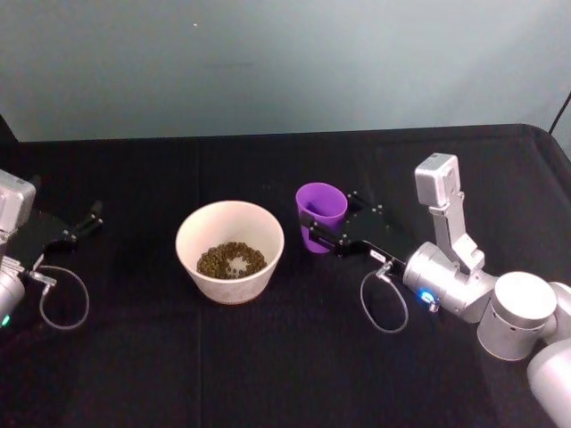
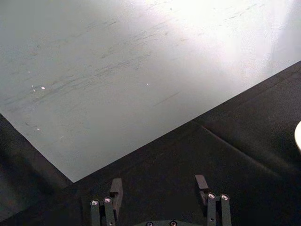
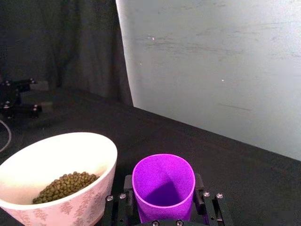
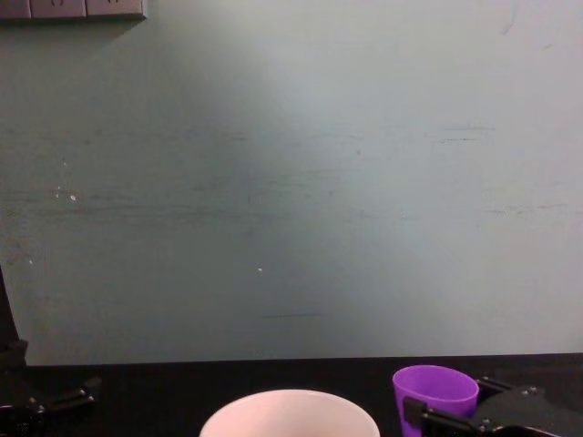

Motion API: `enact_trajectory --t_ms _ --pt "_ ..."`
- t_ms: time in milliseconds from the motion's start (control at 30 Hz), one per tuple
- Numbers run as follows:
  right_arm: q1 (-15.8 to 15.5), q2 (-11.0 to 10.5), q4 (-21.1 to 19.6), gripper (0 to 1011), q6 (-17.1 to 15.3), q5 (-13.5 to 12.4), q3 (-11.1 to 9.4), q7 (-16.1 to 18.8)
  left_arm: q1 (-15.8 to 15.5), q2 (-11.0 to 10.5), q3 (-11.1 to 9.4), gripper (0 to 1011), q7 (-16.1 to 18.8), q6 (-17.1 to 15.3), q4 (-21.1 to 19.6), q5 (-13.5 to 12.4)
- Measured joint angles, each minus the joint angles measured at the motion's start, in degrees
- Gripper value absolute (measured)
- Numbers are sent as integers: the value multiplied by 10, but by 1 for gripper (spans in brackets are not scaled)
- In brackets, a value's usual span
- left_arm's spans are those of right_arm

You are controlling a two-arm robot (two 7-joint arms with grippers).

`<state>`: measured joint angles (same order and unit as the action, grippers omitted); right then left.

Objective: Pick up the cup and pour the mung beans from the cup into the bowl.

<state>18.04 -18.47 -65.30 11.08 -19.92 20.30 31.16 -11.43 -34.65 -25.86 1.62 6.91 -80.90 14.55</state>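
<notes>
The purple cup (image 1: pixel 321 206) is small, smooth plastic with no handle, and it looks empty inside in the right wrist view, so it is probably very light now. Smooth plastic can slip, and a thin cup may bend if squeezed hard. The best place to hold it looks like the middle of its side, one finger on each side.

That is where the right gripper (image 1: pixel 326 230) has it. Its two black fingers (image 3: pixel 127 186) sit on either side of the cup and look like they touch its wall, so the gripper is closed around the cup. The cup stands upright between them, mouth up.

On the black table (image 1: pixel 268 357), the cup is at about 2 o'clock from the white bowl (image 1: pixel 230 251), just beside it but not touching. The mung beans (image 1: pixel 231 259) lie in the bottom of the bowl, so the pouring seems done.

The left gripper (image 1: pixel 78 225) rests far off at 9 o'clock from the bowl. Its fingers are spread apart and hold nothing.
</notes>
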Motion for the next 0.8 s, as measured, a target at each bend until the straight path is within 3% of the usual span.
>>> enact_trajectory --t_ms 600,800 --pt "4 0 8 736 1 -4 4 5 0 0 0 1000 0 0 0 0" --pt "4 0 8 883 1 -4 4 5 0 0 0 1000 0 0 0 0"
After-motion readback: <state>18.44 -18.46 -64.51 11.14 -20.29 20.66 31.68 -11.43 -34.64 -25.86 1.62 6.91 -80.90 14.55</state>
